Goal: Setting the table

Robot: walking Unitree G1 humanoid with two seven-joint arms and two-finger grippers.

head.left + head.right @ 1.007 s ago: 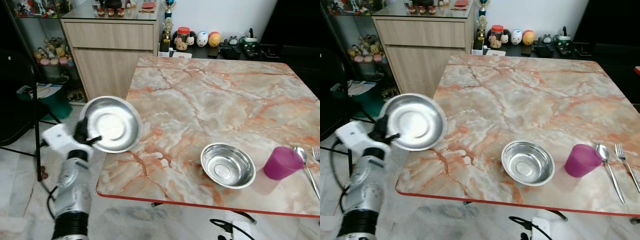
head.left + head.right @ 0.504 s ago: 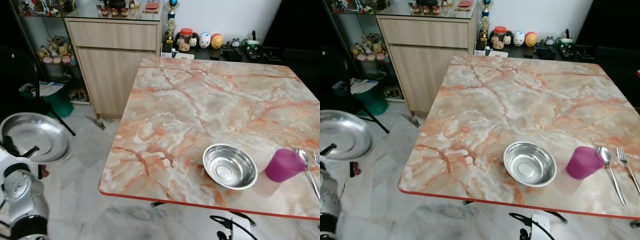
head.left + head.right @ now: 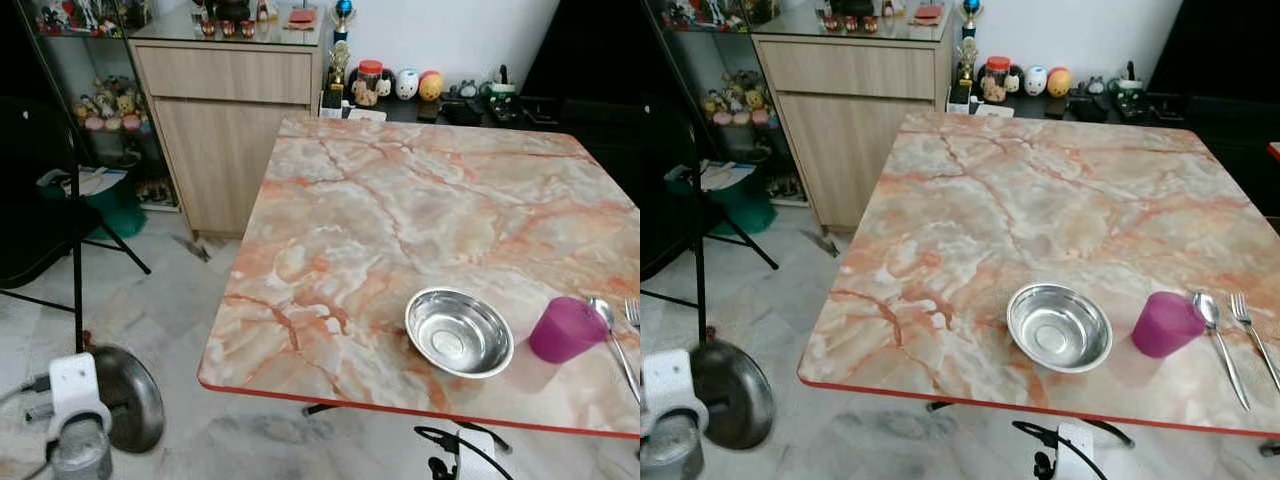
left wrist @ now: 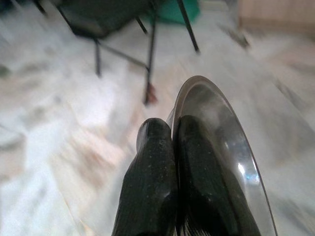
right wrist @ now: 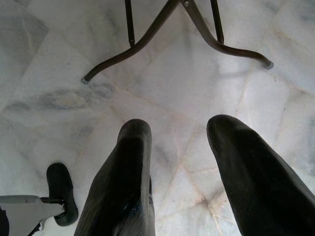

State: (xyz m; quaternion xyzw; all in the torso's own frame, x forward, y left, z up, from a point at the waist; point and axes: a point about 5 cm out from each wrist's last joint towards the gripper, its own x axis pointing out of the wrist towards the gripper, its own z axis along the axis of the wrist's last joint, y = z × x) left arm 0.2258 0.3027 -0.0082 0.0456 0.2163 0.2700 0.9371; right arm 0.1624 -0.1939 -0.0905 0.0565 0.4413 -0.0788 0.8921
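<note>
Down beside the table (image 3: 400, 230), the left gripper (image 4: 172, 147) has dropped floorward, fingers seemingly still pinching the steel plate (image 3: 135, 395); the right gripper (image 5: 182, 147) hangs spread.

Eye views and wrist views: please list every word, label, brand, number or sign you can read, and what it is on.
No text can be read in these pictures.
Red-lidded jar on the low shelf behind the table: any label is too small to read.
Items on the cabinet top: too small and blurred to read.
Steel bowl, purple cup, steel plate in the left gripper: no markings seen.
</note>
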